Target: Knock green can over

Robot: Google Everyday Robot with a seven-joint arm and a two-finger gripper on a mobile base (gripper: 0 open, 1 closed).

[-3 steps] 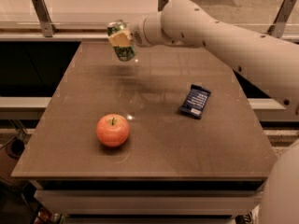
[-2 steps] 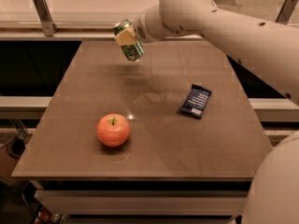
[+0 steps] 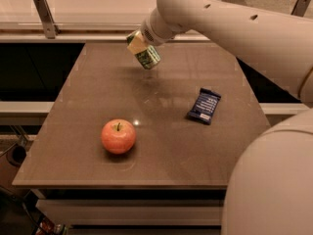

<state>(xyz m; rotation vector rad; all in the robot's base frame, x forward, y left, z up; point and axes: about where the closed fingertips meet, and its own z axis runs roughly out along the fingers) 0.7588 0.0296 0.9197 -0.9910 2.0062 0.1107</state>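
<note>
End effector (image 3: 139, 44) at far middle of tabletop (image 3: 73, 131), at the end of the pale arm (image 3: 234, 23) coming in from the right; it sits right against the green can (image 3: 149, 58), clamped on the can. Can tilted, top leaning up and left into the end effector, lower end toward the tabletop; contact with the surface unclear. Red apple (image 3: 118, 136) well apart, nearer the camera and a little left of the end effector; blue packet (image 3: 204, 105) lies flat, nearer and to its right.
</note>
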